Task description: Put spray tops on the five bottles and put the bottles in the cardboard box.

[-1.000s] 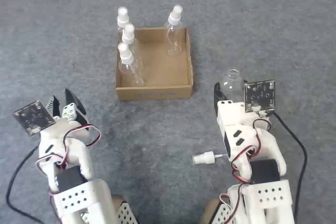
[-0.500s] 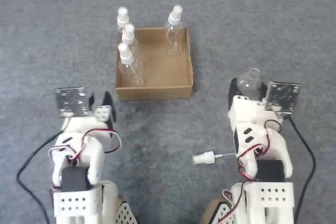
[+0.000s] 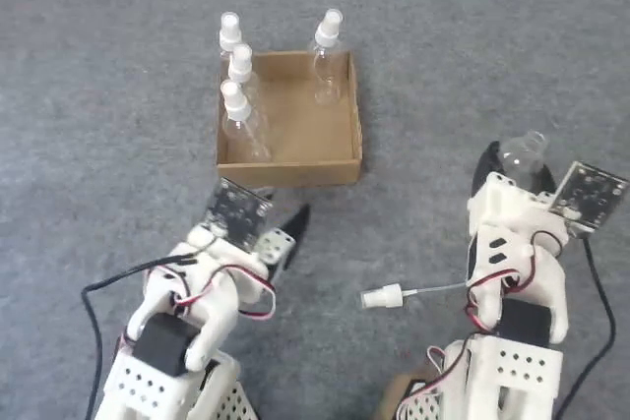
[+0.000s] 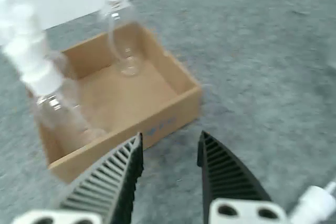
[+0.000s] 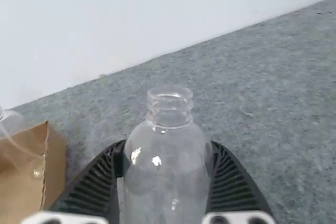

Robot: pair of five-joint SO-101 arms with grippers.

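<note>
At the cardboard box (image 3: pixel 288 173), four capped bottles (image 3: pixel 239 115); one capless bottle (image 3: pixel 522 156) in right claw (image 5: pixel 163 174); left claw (image 4: pixel 170 137) part open.

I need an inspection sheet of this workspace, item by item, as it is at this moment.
Surface: grey carpet-like mat.
Job's things: four capped bottles stand in the cardboard box; the uncapped bottle is held in the right gripper; the loose spray top lies on the mat.
Clutter: nothing seen.
Grippers: left gripper open, above the mat near the box; right gripper shut on the uncapped bottle.
Cables: black cables trail over the mat at both sides.
Surroundings: pale wall behind the mat.
</note>
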